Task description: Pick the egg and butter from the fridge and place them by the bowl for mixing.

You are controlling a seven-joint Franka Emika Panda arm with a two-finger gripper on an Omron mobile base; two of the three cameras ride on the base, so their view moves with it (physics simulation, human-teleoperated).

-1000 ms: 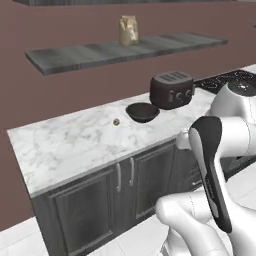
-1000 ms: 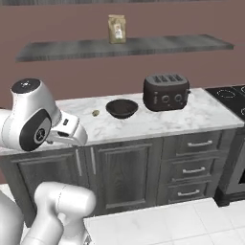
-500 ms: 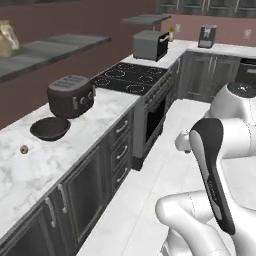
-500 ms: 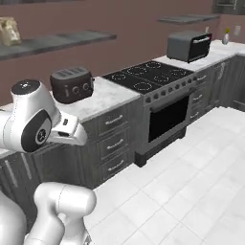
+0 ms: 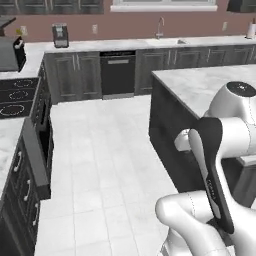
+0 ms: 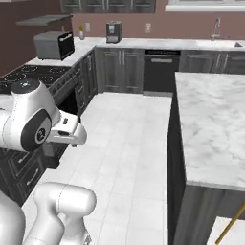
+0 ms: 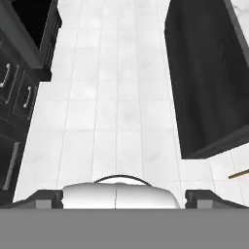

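My gripper (image 7: 124,199) points down at the white tiled floor (image 7: 121,97), its two dark fingertips (image 7: 48,199) standing far apart with nothing between them, so it is open. My arm (image 5: 220,150) is folded close over the base. The egg, the butter, the fridge and the bowl are out of view.
A marble-topped island (image 5: 200,85) (image 6: 215,119) with dark sides (image 7: 209,73) stands to the right. The stove (image 5: 12,95) and dark cabinets (image 7: 19,73) line the left. A microwave (image 6: 53,45), coffee machine (image 5: 60,35), dishwasher (image 5: 117,75) and sink tap (image 5: 160,27) sit at the back.
The whole picture has swung: the base turned away from the counter with the bowl and toaster, past the stove, toward the open floor and island. The gripper stayed open.
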